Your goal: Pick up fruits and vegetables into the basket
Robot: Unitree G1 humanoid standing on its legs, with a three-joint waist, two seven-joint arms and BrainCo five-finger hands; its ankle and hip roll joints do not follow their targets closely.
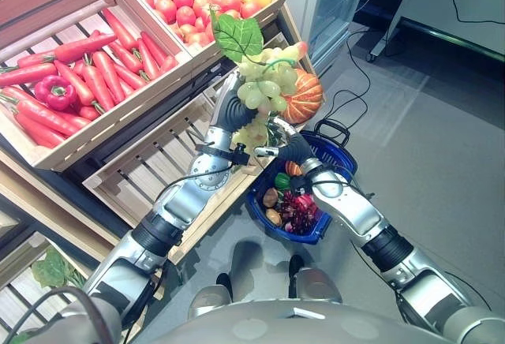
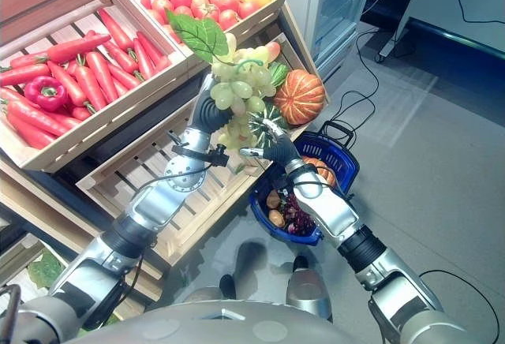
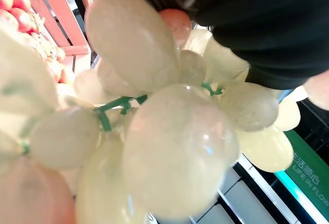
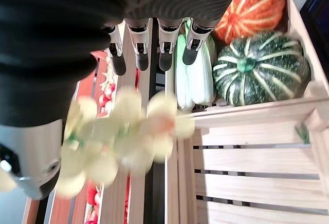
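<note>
The left arm reaches up and forward from the lower left. Its left hand [image 2: 211, 114] is raised high in front of the crates and holds the grapes [image 2: 237, 87]. The fingers are hidden behind the bunch, so I cannot tell how they are bent. The grapes are pale green with a big green leaf [image 2: 199, 36] on top. They hang in the air, above and a little to the left of the basket [image 1: 339, 157]. In the left wrist view the grapes [image 3: 175, 142] sit very close to the camera.

The right arm comes in from the lower right and bends up toward the grapes. The right hand [image 2: 272, 143] is just under the bunch, right by its lowest grapes. Its fingers [image 4: 139, 59] are straight and loose, holding nothing.

The blue basket is down by the right arm. It has some fruits and vegetables in it already.

Behind the hands is an orange pumpkin [image 2: 300, 97] in a wooden crate [image 4: 247, 152]. A dark green squash [image 4: 259, 75] lies beside it. Up on the shelf are carrots [image 1: 87, 68], a red pepper [image 1: 51, 91] and tomatoes [image 1: 185, 1].
</note>
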